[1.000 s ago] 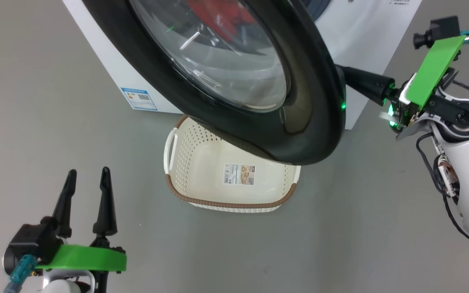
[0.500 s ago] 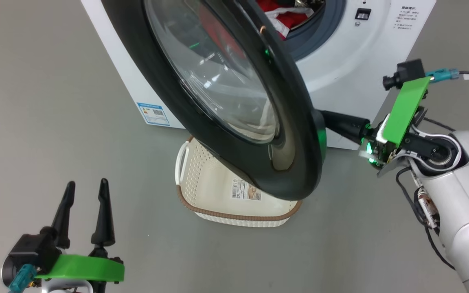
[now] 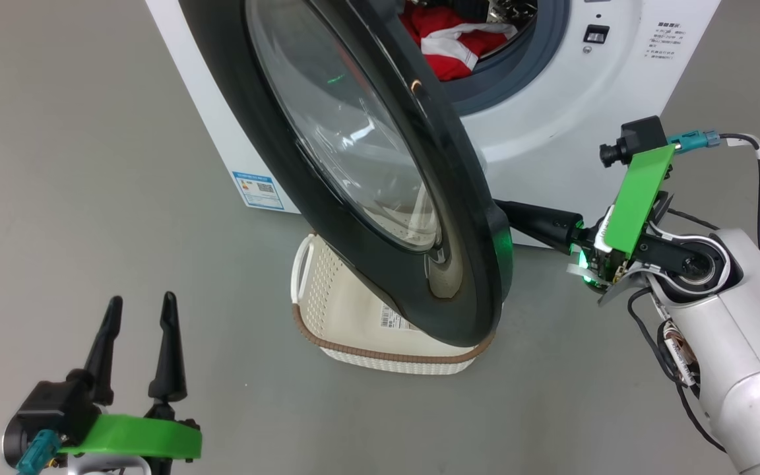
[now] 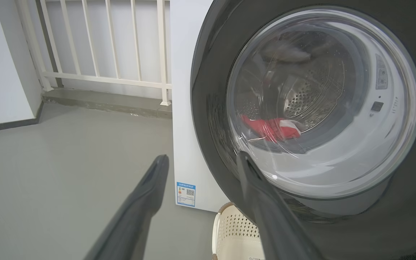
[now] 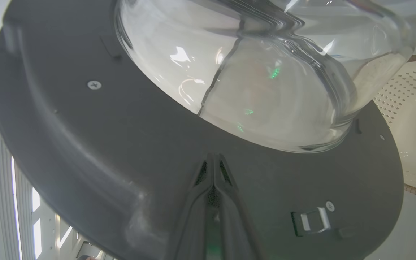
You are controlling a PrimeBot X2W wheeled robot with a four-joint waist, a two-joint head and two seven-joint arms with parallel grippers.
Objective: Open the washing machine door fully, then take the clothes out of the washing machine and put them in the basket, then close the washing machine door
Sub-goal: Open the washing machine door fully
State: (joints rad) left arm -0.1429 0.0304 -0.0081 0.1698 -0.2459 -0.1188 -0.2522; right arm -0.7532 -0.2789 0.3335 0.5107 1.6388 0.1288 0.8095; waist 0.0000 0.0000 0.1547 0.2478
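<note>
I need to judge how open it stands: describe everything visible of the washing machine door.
The washing machine door is a large round glossy black ring around a bulging clear glass bowl. It stands partly open, angled away from the washing machine, its lower edge over the basket. Its matte dark inner face carries screws and a latch. The shut right gripper presses its fingertips against that face beside the glass.

A plain laundry corner — white washing machine (image 3: 538, 132), grey floor (image 3: 57, 165), railing (image 4: 99, 43) behind
</note>
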